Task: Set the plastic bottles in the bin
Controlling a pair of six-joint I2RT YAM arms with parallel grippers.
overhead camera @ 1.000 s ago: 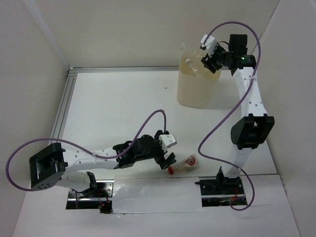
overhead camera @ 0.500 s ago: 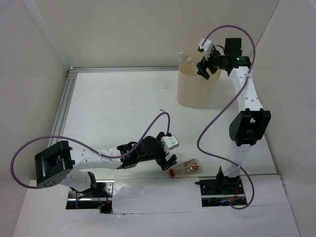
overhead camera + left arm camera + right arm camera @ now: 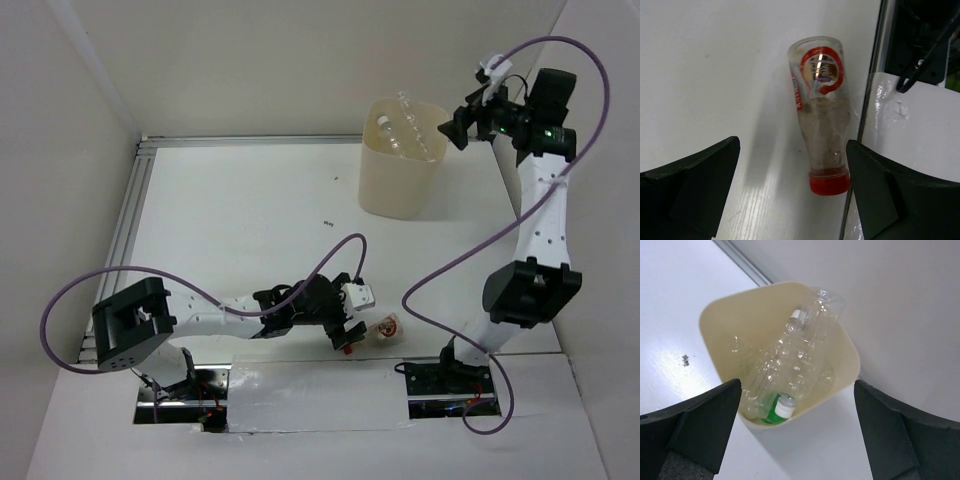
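A clear plastic bottle with a red cap and red-white label (image 3: 380, 329) (image 3: 819, 116) lies on the table near the front edge. My left gripper (image 3: 346, 334) (image 3: 792, 165) is low over it and open. The cap end lies between the fingers, close to the right one. The beige bin (image 3: 398, 190) (image 3: 710, 315) stands at the back. It holds several clear plastic bottles (image 3: 799, 357) (image 3: 400, 132) and a green one (image 3: 771, 412). My right gripper (image 3: 456, 124) (image 3: 796, 407) hangs open and empty above the bin's right side.
An aluminium rail (image 3: 130, 212) runs along the table's left and back edges. A taped white strip (image 3: 310, 392) covers the near edge between the two arm bases. White walls close in on three sides, and the right arm's purple cable (image 3: 440, 270) loops over the table.
The right gripper opened fully, and the clear bottle it held went into the bin. That arm pulled back to the right. The left gripper came down a little over the red-capped bottle.
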